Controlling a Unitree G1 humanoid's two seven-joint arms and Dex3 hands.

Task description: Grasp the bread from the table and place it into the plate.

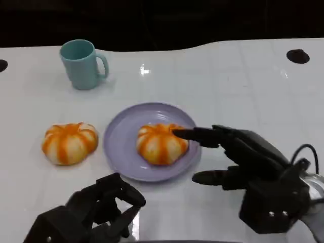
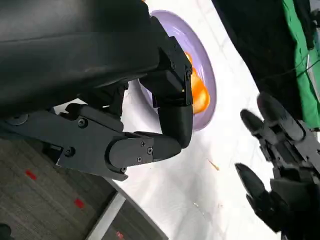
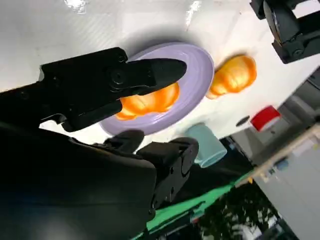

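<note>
We judge the task almost done: one bread [image 1: 161, 144] lies on the plate [image 1: 117, 147], a little to its right side. Our right hand [image 1: 243, 157] is beside the plate with its fingers spread and grasping nothing; one fingertip [image 1: 182, 133] reaches over the bread's top edge, and we cannot tell if it touches. What is left, we think, is only to draw this hand away. Our left hand [image 1: 98, 205] is near the table [image 1: 223, 81] edge, fingers curled in on nothing.

We count two breads, the second bread [image 1: 69, 142] on the table left of the plate, one plate, one mug [image 1: 81, 64]
</note>
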